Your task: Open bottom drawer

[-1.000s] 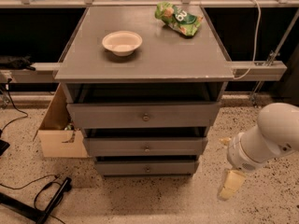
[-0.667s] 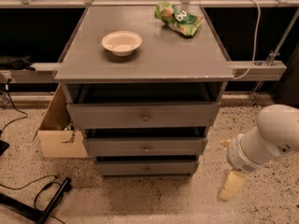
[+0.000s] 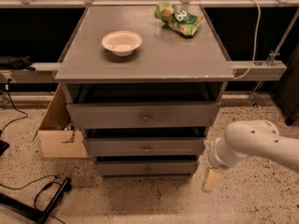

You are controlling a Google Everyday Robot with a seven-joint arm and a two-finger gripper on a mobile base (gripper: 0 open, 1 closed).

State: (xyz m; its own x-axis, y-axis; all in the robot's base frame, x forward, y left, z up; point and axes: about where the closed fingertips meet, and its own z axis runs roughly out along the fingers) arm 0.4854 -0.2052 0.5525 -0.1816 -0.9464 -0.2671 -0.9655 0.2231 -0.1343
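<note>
The grey cabinet has three drawers stacked under its flat top [image 3: 154, 62]. The bottom drawer [image 3: 147, 168] is the lowest and narrowest grey front, with a small round metal knob [image 3: 147, 169] at its centre. It sits close to the floor, under the middle drawer [image 3: 145, 147]. My gripper [image 3: 211, 180] hangs from the white arm [image 3: 254, 141] at the lower right, just right of the bottom drawer's right end and apart from the knob. Its pale fingers point down toward the floor.
A white bowl [image 3: 122, 42] and a green snack bag [image 3: 179, 17] lie on the cabinet top. An open cardboard box [image 3: 58, 132] stands on the floor at the cabinet's left. Black cables and a black stand [image 3: 44, 202] lie on the speckled floor at lower left.
</note>
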